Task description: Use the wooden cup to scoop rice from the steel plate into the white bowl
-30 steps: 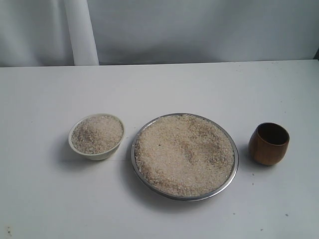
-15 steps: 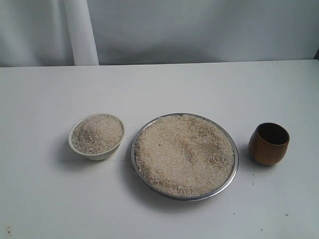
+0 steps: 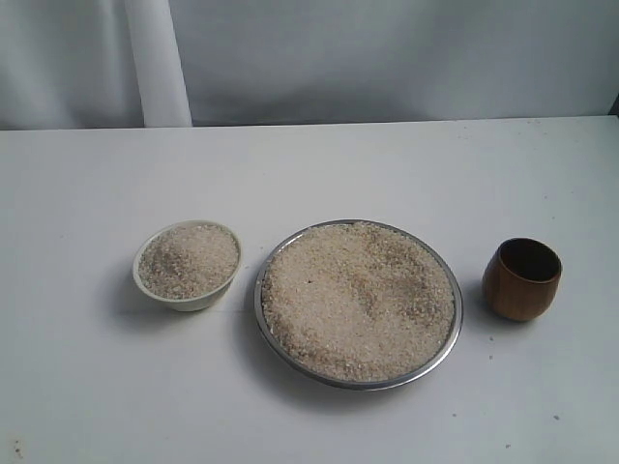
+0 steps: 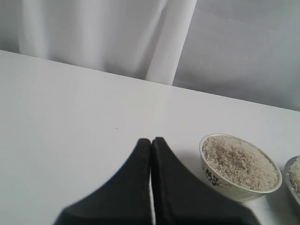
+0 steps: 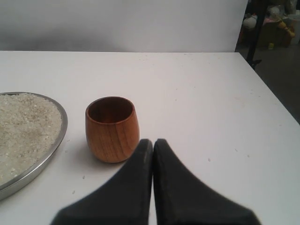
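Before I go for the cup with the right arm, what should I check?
1. Wooden cup upright, apart from the steel plate: ok.
2. Right gripper open for the grasp: not ok; jaws shut, empty, short of the cup.
3. Rice available in the plate: ok, it is full.
4. Room in the white bowl: not ok; rice is heaped to its rim.
5. Left gripper out of the way: ok; shut, empty, apart from the bowl.
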Motion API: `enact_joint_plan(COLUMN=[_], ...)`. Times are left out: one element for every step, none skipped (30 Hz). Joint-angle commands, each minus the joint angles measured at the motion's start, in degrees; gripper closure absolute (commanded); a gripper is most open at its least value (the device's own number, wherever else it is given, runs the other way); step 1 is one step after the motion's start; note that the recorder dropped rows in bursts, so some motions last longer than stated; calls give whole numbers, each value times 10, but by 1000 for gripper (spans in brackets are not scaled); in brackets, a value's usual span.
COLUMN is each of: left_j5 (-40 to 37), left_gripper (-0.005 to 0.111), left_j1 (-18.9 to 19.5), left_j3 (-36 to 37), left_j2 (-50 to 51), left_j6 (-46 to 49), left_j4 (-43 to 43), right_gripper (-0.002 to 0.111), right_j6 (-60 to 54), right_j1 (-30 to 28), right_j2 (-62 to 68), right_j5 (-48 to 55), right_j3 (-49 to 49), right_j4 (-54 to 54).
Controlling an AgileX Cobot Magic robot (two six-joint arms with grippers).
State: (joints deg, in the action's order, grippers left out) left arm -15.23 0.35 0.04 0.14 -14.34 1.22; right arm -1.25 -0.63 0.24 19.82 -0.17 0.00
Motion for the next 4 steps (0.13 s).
enact_joint_plan(left_j5=[0,0,0,0], left_gripper=[107,107,107,107], left_j1=[-4,-4,-4,-4], left_j3=[0,0,0,0], left_j2=[-1,-1,-1,-1], left_j6=[-2,-2,-2,-2], left_j4=[-2,-2,-2,-2], right_gripper=[108,108,108,108], right_j6=[1,1,1,1], right_j1=[0,0,0,0], right_j2=[-2,-2,-2,-2], right_j5=[0,0,0,0], right_j3=[2,2,2,2], right_j4=[-5,-5,-5,-5])
